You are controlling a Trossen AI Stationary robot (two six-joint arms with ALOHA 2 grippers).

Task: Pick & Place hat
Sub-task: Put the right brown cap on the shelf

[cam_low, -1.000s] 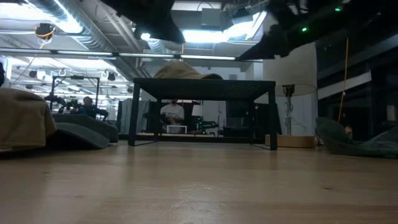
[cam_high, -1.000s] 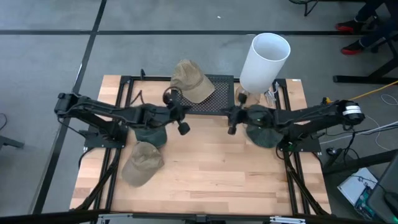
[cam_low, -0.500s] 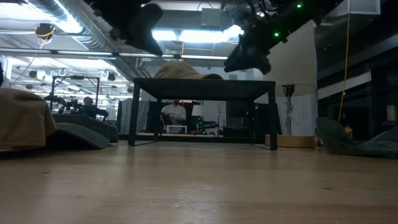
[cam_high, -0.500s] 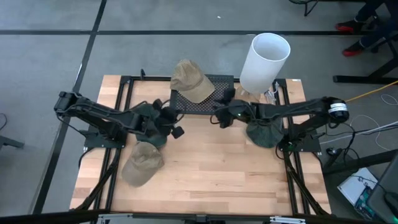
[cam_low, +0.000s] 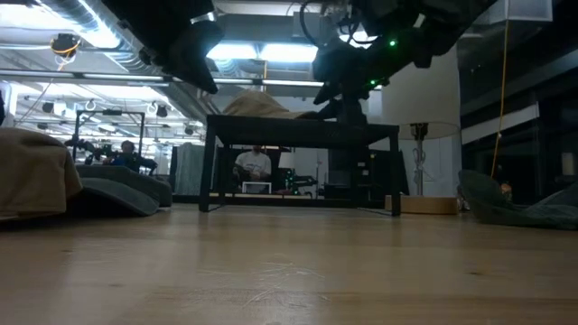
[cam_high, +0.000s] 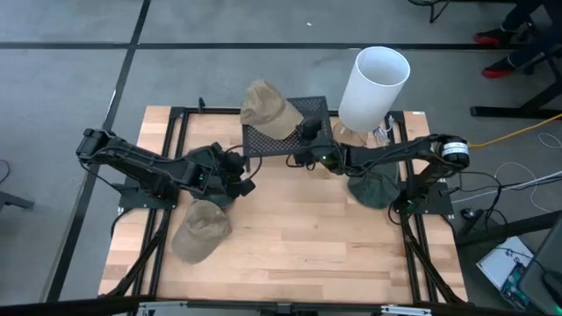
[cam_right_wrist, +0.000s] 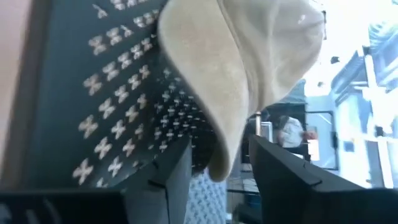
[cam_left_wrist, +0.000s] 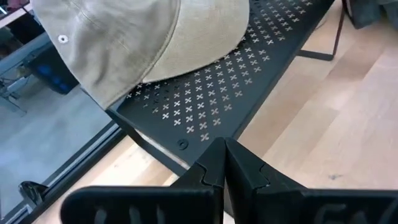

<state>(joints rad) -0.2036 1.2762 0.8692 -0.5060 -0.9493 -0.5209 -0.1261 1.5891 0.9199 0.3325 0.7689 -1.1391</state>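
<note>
Fingers of the right gripper [cam_high: 306,132] are spreading around the tan hat's [cam_high: 267,109] brim on the black perforated stand [cam_high: 290,142]; the white cylinder [cam_high: 373,75] is standing just beside. Left gripper [cam_high: 248,181] is hanging closed nearby.

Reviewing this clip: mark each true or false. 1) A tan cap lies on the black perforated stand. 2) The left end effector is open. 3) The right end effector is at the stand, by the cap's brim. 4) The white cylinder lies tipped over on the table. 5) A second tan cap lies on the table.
1) True: the tan cap lies on the stand.
2) False: the left end effector is shut, holding nothing.
3) True: the right end effector is open, the brim between its fingers.
4) False: the white cylinder stands upright.
5) True: the second cap lies near the left arm.
</note>
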